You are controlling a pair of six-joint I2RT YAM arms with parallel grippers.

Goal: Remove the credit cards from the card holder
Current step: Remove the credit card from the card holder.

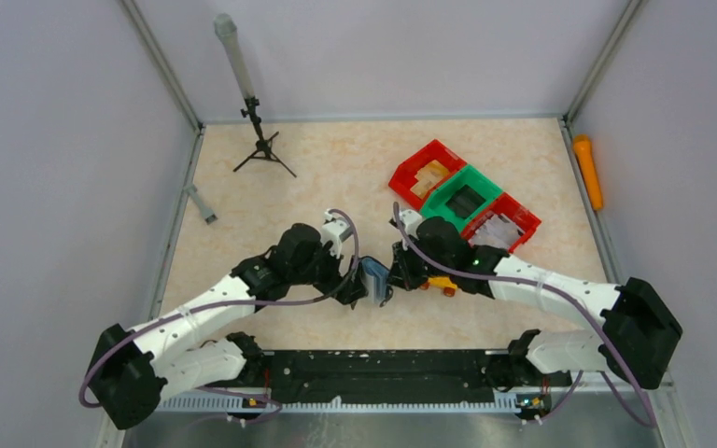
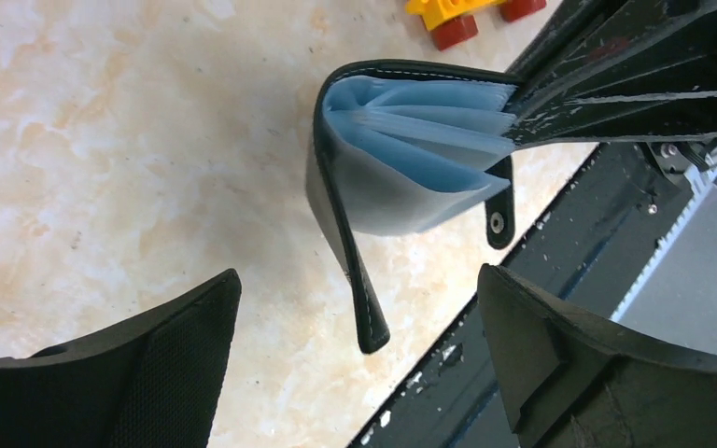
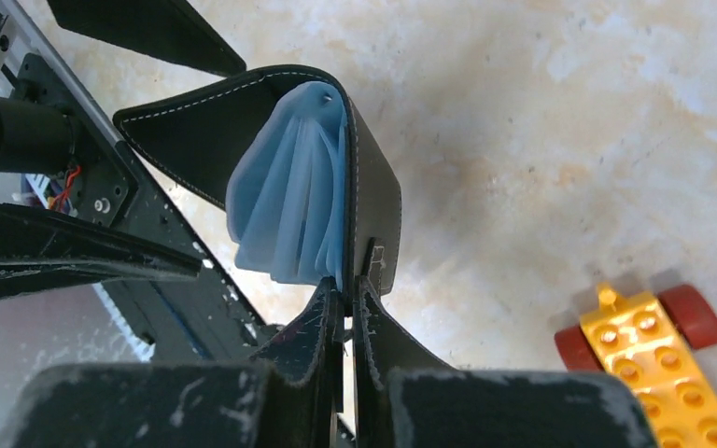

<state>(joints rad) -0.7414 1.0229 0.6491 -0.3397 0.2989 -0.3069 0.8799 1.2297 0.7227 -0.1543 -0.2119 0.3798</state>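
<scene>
Right gripper is pinching one edge of the card holder, holding it open between the arms. Blue sleeves are fanning out and no card is showing. Left gripper is hovering spread, empty. Extraction step; next likely needs a fine pinch on a card edge.

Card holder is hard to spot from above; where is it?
Top view, centre front: the card holder is pinched in the right hand, just left of the yellow toy car.

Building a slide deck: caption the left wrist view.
Right gripper pinches the open card holder, blue sleeves fanned, ahead of the open left gripper.
</scene>
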